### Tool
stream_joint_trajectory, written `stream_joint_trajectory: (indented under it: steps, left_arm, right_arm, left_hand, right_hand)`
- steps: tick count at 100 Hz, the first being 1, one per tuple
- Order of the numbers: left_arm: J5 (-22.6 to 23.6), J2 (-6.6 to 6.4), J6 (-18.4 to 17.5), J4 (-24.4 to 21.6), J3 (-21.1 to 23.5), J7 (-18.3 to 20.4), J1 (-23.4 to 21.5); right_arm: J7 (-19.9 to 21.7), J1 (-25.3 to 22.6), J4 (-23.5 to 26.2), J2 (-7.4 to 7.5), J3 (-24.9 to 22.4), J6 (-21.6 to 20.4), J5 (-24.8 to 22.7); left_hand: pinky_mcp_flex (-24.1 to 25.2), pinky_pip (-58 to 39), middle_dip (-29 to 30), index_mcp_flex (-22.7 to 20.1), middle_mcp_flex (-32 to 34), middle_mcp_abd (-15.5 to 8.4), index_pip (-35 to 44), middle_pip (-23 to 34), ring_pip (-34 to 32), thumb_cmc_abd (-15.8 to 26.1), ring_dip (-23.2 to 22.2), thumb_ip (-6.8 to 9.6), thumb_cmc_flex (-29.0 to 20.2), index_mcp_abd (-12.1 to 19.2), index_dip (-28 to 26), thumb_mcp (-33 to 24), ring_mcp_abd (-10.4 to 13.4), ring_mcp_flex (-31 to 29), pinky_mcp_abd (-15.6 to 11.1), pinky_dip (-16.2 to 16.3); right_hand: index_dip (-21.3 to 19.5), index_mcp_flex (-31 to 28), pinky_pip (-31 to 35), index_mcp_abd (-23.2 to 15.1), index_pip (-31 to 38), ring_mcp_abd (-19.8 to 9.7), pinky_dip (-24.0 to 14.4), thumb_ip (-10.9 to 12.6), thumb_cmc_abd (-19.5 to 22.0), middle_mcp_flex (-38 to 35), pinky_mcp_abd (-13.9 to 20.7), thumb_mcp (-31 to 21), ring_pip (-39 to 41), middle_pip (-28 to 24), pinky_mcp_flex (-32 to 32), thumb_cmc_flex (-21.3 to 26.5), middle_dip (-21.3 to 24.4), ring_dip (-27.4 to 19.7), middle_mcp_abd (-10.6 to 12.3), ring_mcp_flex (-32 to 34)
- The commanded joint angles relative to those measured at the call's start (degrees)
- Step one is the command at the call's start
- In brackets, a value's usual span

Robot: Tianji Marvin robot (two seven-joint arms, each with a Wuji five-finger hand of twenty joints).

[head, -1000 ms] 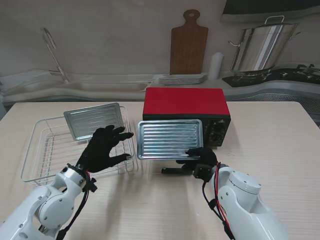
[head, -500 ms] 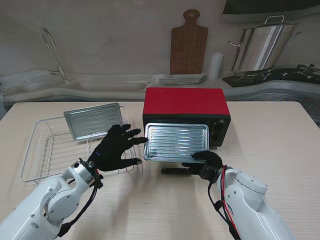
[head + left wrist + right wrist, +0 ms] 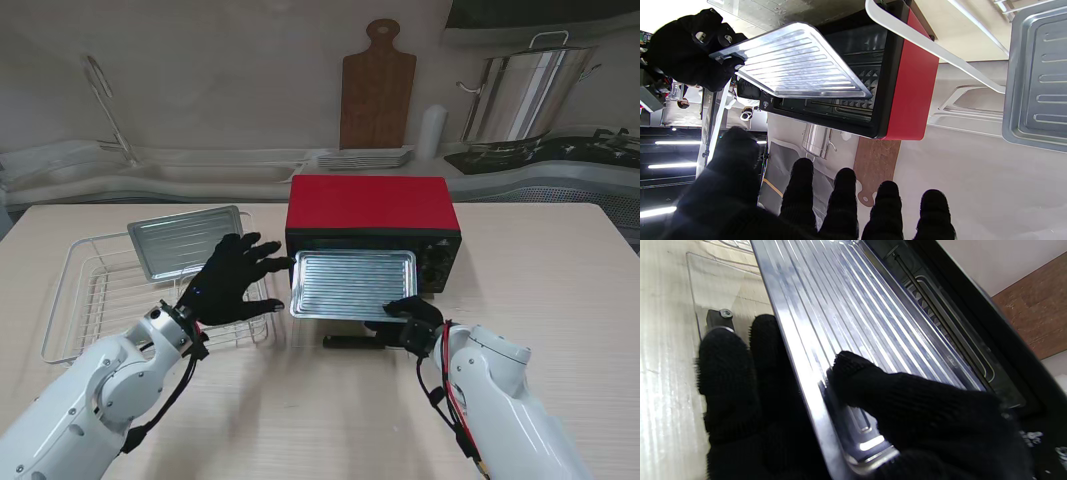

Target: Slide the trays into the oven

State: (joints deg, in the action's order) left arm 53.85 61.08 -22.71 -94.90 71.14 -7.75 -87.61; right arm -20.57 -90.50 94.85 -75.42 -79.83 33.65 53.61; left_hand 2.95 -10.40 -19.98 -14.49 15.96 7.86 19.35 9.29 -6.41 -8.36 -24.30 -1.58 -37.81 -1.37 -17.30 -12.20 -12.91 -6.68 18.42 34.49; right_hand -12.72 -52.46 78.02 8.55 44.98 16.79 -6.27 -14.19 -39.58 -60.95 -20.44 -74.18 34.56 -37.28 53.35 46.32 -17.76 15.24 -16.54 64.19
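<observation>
Right hand (image 3: pixel 412 318) pinching the near right corner of the ribbed metal tray (image 3: pixel 352 284), thumb (image 3: pixel 873 386) pressed on the upper face, remaining fingers (image 3: pixel 726 373) curled under the rim. Tray held off the desk (image 3: pixel 560 290), level with the open front of the red oven (image 3: pixel 372 215), far edge at the cavity mouth; depth of insertion not determinable from the stand view. In the left wrist view, far edge of the tray seen just inside the black frame of the oven opening. Oven door folded down, resting on the desk beneath the tray. Left hand (image 3: pixel 232 280) spread, holding nothing, fingertips (image 3: pixel 284 262) just beside the left edge of the tray; contact not confirmable. Second tray (image 3: pixel 188 240) lying tilted on the far rim of the wire rack (image 3: pixel 80 300), left of the oven, well apart from the right hand.
</observation>
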Motion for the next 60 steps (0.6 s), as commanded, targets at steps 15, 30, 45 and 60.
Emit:
stream_joint_trajectory:
  steps: [15, 30, 45, 60]
  left_arm:
    - [0.1, 0.40, 0.4, -0.2, -0.3, 0.6, 0.3]
    - [0.3, 0.42, 0.2, -0.2, -0.4, 0.3, 0.7]
    - [0.2, 0.32, 0.4, -0.3, -0.6, 1.2, 1.0]
    - [0.1, 0.28, 0.6, -0.2, -1.0, 1.6, 1.2]
  right_arm:
    - [-0.2, 1.4, -1.6, -1.10, -0.2, 1.4, 2.1]
    - [-0.4, 2.1, -2.3, -1.23, -0.7, 2.2, 3.2]
    - [-0.4, 2.4, -2.3, -1.29, -1.5, 4.3, 3.9]
    - [-0.8, 2.5, -2.2, -1.41, -2.0, 5.7, 4.5]
  left_hand:
    - [0.6, 2.6, 1.4, 1.0, -0.5, -1.1, -0.4, 0.4, -0.9, 2.4, 0.2, 1.60, 0.6, 1.1, 0.8, 1.1, 1.1, 0.3, -1.3, -1.1]
    - [0.7, 2.7, 1.4, 1.0, -0.4, -1.1, -0.4, 0.3, -1.0, 2.4, 0.2, 1.56, 0.8, 1.0, 0.9, 1.1, 1.1, 0.3, -1.4, -1.3]
    - [0.8, 3.0, 1.4, 1.1, -0.5, -1.0, -0.5, 0.3, -1.0, 2.5, 0.3, 1.55, 0.8, 1.0, 0.9, 1.0, 1.2, 0.4, -1.6, -1.5]
    - [0.8, 3.0, 1.4, 1.1, -0.6, -1.0, -0.6, 0.4, -1.0, 2.4, 0.3, 1.55, 0.8, 1.0, 0.9, 1.1, 1.2, 0.4, -1.6, -1.7]
  right_hand:
    - [-0.1, -0.9, 0.6, -3.1, 6.4, 2.3, 0.7, -0.3, 1.9, 0.3, 1.0, 0.9, 0.9, -2.2, 1.3, 3.0, -0.8, -0.1, -1.5, 1.6]
    - [-0.3, -0.7, 0.9, -3.0, 6.6, 2.4, 0.6, -0.3, 1.9, 0.3, 0.9, 0.9, 1.1, -2.5, 1.4, 3.0, -0.8, 0.0, -1.6, 1.6]
    - [-0.4, -0.6, 1.1, -2.6, 6.6, 2.6, 0.6, -0.2, 1.7, 0.1, 0.6, 0.8, 1.4, -2.6, 1.8, 3.1, -0.7, 0.1, -1.9, 1.9]
    - [-0.1, -0.6, 1.1, -2.3, 6.5, 2.8, 0.7, -0.2, 1.5, 0.0, 0.2, 0.6, 1.4, -2.5, 1.8, 3.1, -0.5, -0.1, -2.2, 2.0]
